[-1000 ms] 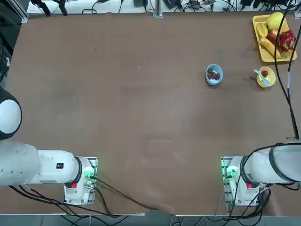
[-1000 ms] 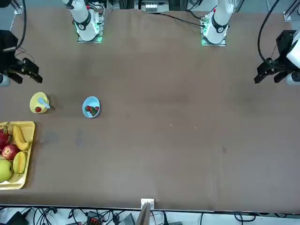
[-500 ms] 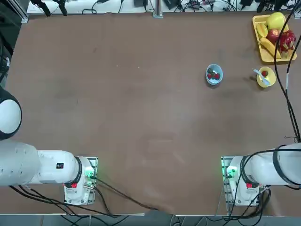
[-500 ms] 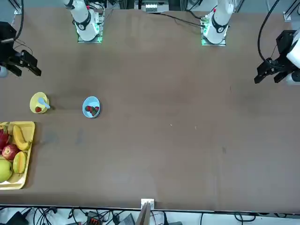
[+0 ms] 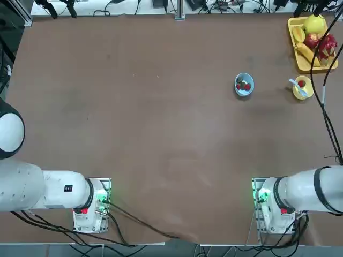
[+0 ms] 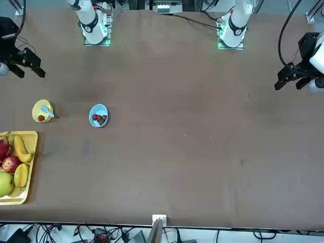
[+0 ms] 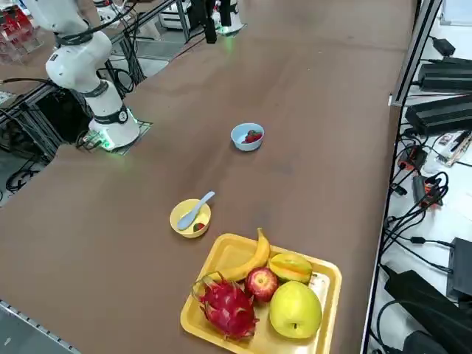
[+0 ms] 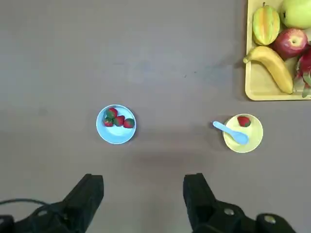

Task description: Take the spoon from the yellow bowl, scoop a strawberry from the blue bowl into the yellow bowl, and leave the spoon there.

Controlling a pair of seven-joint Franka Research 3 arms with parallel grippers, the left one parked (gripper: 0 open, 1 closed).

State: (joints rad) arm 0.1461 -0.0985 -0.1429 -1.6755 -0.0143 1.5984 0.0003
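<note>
Right end effector [image 8: 144, 177]: slight shift above table [image 5: 161, 134]

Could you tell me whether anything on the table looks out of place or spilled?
Nothing stands out: the spoon leans in the yellow bowl, strawberries sit in both bowls, and the right gripper hangs open above the table.

Yellow tray [image 7: 325, 341] with banana [image 7: 253, 261], red apple [image 7: 262, 284], dragon fruit [image 7: 228, 307], green fruit [image 7: 296, 310].
</note>
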